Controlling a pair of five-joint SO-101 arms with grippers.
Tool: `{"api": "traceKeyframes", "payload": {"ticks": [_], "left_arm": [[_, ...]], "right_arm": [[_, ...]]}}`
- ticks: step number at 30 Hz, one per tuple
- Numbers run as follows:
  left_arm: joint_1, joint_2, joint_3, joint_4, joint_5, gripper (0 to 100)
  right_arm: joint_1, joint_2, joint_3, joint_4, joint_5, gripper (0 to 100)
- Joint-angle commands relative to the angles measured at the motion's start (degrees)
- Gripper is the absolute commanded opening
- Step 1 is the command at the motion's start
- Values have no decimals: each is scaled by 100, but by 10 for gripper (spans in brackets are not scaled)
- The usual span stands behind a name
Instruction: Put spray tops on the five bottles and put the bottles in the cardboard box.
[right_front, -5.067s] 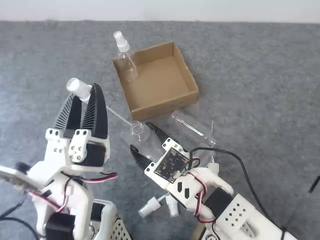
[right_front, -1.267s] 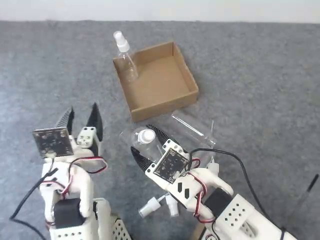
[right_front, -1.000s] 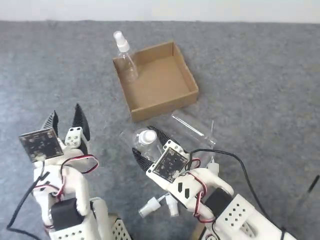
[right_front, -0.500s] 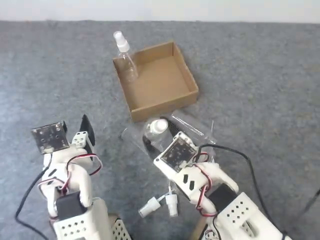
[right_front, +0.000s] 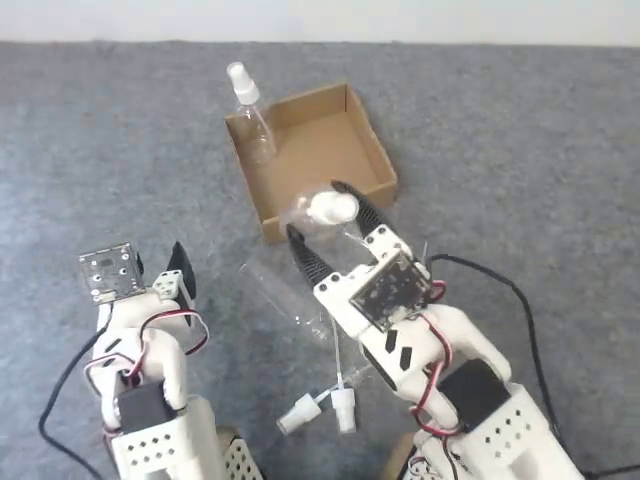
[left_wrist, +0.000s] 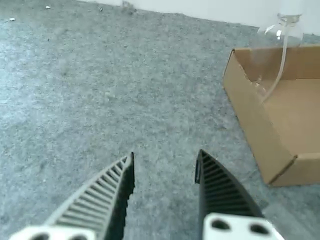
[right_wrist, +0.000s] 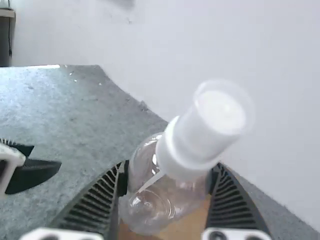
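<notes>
Upper centre of the high view: cardboard box (right_front: 320, 150), with a capped bottle (right_front: 250, 118) upright at its upper-left corner. At the box's lower edge: right gripper (right_front: 316, 210), clamped on a spray-topped bottle (right_front: 333, 208). Lower left: left gripper (left_wrist: 165, 157), jaws apart, holding nothing. Centre: clear bottles (right_front: 280, 290) lying on the grey table (right_front: 520, 150). Bottom centre: loose spray tops (right_front: 343, 408).
</notes>
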Motion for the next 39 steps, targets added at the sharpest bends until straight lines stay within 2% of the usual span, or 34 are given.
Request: {"api": "traceKeyframes", "payload": {"ticks": [1,4,16,26,39], "left_arm": [[18,-70,127,-448,62,192],[9,-70,251,-712,70,192],[9,-70,251,-686,70,192],[-9,-62,251,-686,70,192],[-18,-62,251,-677,70,192]], "right_arm": [[75,725,-932,13,62,100],[75,1473,-1521,4,62,100],[92,4479,-3745,-13,70,100],[532,6897,-5477,13,35,100],[796,9174,-7051,-31,26,101]]}}
